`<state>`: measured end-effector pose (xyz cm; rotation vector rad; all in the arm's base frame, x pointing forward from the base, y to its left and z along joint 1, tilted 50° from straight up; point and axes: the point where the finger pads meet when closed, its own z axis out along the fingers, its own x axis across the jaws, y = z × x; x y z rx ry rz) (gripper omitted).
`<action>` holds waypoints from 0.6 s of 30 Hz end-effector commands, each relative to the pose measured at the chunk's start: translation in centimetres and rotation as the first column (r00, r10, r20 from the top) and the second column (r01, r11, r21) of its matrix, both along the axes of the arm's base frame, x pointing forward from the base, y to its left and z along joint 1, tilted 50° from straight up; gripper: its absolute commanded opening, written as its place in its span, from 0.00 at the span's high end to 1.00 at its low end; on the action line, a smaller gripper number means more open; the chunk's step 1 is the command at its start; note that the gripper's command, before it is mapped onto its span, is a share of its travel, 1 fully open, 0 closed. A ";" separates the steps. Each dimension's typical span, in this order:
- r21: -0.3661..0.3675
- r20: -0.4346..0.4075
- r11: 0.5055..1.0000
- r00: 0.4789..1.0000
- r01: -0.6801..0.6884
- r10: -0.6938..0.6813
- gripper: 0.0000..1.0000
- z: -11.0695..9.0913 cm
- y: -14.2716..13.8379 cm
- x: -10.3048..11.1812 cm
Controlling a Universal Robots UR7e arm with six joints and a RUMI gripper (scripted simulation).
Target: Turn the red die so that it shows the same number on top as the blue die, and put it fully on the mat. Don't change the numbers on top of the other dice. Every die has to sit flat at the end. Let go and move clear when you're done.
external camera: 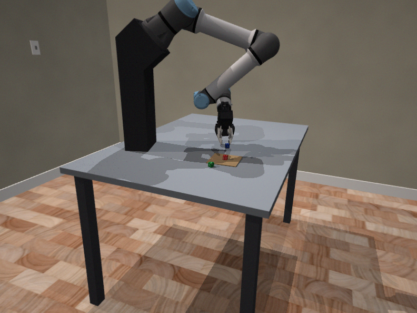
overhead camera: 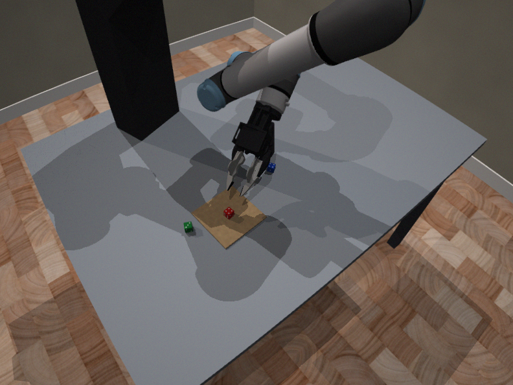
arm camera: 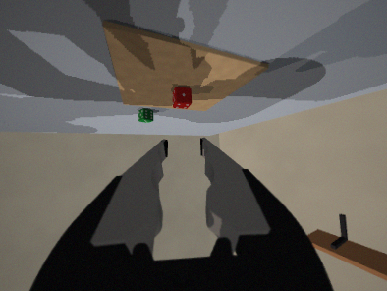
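The red die (overhead camera: 228, 212) (external camera: 225, 156) (arm camera: 182, 97) sits flat on the brown mat (overhead camera: 225, 236) (external camera: 234, 162) (arm camera: 142, 64), fully inside its edges. The blue die (overhead camera: 271, 167) (external camera: 227, 145) sits on the table behind the mat, partly behind my fingers in the top view. My gripper (overhead camera: 236, 190) (external camera: 225, 143) (arm camera: 184, 140) hangs above the mat's back corner, clear of the red die. Its fingers stand a little apart with nothing between them. I cannot read the top numbers for certain.
A green die (overhead camera: 188, 226) (external camera: 211, 164) (arm camera: 145, 115) sits on the grey table (overhead camera: 124, 290) (external camera: 201, 188) just left of the mat. The robot's black column (overhead camera: 128, 61) (external camera: 138, 84) stands at the table's back left.
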<state>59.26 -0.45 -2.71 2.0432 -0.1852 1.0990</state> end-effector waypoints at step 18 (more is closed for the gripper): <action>0.012 -0.004 1.000 1.000 -0.014 0.015 0.79 2.3 -0.6 -2.5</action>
